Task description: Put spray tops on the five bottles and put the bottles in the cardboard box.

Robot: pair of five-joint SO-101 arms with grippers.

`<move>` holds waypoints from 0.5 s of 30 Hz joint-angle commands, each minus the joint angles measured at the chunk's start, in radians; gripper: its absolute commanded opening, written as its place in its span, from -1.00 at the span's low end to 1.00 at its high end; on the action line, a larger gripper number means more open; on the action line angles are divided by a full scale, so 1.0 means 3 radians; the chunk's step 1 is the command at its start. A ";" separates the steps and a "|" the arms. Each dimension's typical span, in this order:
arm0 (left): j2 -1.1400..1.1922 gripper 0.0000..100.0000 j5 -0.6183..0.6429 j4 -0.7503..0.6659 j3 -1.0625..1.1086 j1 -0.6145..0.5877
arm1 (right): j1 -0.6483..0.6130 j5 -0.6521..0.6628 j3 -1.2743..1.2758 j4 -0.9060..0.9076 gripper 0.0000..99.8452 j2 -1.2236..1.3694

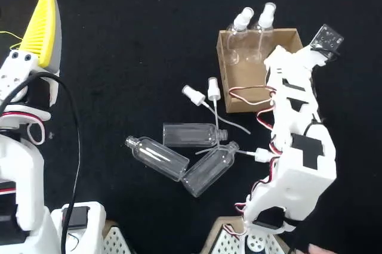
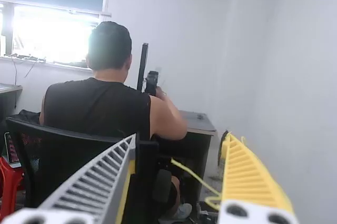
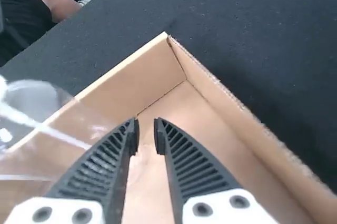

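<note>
Well, start with your left hand (image 2: 180, 137). It is raised off the worktop (image 1: 119, 39) and points into the room, fingers spread wide with nothing between them, so I'd bring it down ready to steady a bottle. Between your two hands three bare bottles lie on their sides in a close cluster: the leftmost bottle (image 1: 156, 157), the middle bottle (image 1: 188, 135) and the rightmost bottle (image 1: 209, 169), which is nearest your right arm. Beyond them, toward the cardboard box (image 1: 222, 75), lie one spray top (image 1: 194, 94) and a second spray top (image 1: 213, 89), their tubes trailing. What looks like a third top (image 1: 261, 155) lies just beside the right arm. Your right hand (image 3: 146, 126) hangs over the box floor, fingers all but pressed together and holding nothing. The two capped bottles (image 1: 239, 39) stand close beside it. Lift that hand straight up so you don't knock them. Then take a top by its head, let the tube hang, and thread it in while the left hand pins the bottle, because round bottles will likely roll.
</note>
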 commanded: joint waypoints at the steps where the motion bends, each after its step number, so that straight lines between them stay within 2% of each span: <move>1: 0.0036 -0.50 0.0010 -0.0066 -0.0023 -0.0013 | -0.0118 -0.0010 -0.0187 -0.0148 -0.95 0.0033; 15: 0.0020 -0.50 0.0010 -0.0066 -0.0023 -0.0013 | -0.0251 0.0102 -0.0243 -0.0164 -0.96 0.0125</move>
